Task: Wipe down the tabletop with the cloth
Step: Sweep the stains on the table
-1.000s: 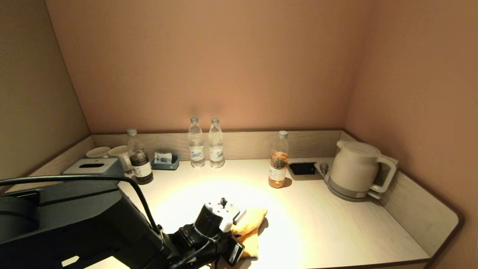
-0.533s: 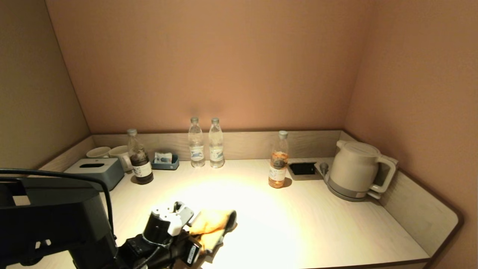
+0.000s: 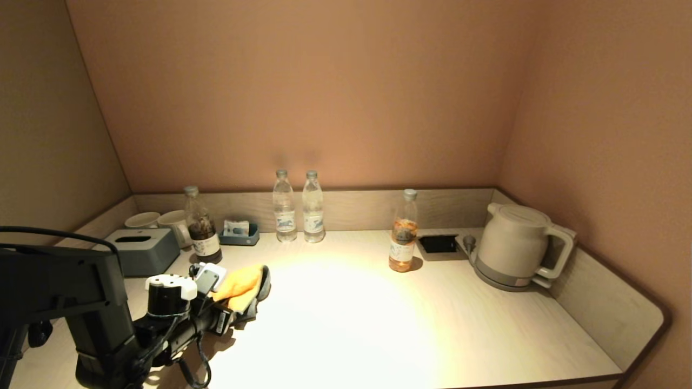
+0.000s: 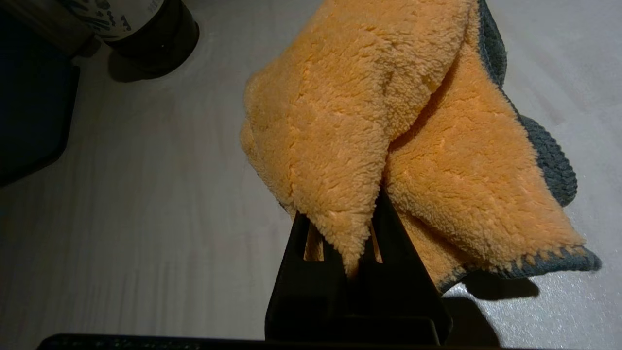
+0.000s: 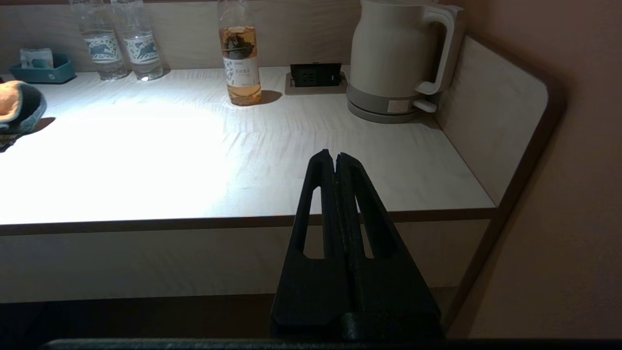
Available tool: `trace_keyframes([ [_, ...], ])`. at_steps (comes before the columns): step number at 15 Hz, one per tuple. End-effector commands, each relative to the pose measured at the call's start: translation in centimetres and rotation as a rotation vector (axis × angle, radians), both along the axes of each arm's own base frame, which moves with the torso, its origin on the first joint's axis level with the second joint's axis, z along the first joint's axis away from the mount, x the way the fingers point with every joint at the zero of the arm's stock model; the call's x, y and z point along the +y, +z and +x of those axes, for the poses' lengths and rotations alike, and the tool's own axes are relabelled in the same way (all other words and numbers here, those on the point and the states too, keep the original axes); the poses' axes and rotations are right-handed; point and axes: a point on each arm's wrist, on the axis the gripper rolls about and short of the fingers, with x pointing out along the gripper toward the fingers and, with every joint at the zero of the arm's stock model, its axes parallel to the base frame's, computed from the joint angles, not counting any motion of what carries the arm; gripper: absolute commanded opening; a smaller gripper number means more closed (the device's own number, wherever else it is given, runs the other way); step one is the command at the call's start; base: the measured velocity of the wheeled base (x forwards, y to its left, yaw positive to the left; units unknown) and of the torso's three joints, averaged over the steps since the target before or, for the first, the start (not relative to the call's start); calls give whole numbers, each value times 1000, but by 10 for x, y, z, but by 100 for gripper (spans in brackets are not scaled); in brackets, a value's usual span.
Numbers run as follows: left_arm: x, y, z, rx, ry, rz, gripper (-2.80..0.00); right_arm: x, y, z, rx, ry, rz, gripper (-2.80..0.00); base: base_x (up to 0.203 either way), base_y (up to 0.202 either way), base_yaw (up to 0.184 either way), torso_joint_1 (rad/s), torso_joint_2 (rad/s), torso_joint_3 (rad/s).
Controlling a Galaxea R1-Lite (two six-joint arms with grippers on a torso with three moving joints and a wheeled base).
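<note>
Wiping looks to be under way: the orange cloth [image 3: 239, 283] is down on the desk [image 3: 432, 319] just in front of the dark bottle [image 3: 202, 229], so this is the stretch being covered now. The broad surface from there toward the kettle [image 3: 513, 244] bears no mark that tells wiped from unwiped. The left claw [image 4: 346, 248] is pinched narrow on a fold of the cloth. The right claw [image 5: 335, 163], fingers pressed together and empty, hangs off the desk's front edge, well apart from the dark bottle.
</note>
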Motion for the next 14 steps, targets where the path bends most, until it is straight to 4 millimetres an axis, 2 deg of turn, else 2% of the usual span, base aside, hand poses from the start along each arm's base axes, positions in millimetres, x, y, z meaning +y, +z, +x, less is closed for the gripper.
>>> trace_keyframes([
  [1,-3,-6,24,-13,5,0,-280,0,0,0,-1,1,0,-280,0,0,0,0,0,0],
  [3,-24,-10,36,6,-33,3,-280,0,0,0,-1,1,0,-280,0,0,0,0,0,0],
  [4,-35,-11,36,18,-56,5,-280,0,0,0,-2,1,0,-280,0,0,0,0,0,0],
  [6,-68,-8,26,14,-139,2,-280,0,0,0,-1,1,0,-280,0,0,0,0,0,0],
  [8,-81,-4,21,4,-160,-4,-280,0,0,0,-1,1,0,-280,0,0,0,0,0,0],
  [9,-98,-1,12,-3,-199,-7,-280,0,0,0,-1,1,0,-280,0,0,0,0,0,0],
  [12,-169,12,-35,-42,-369,-15,-280,0,0,0,-1,1,0,-280,0,0,0,0,0,0],
  [13,-179,17,-45,-56,-394,-19,-280,0,0,0,-1,2,0,-280,0,0,0,0,0,0],
  [14,-181,19,-47,-63,-394,-20,-280,0,0,0,-1,2,0,-280,0,0,0,0,0,0],
])
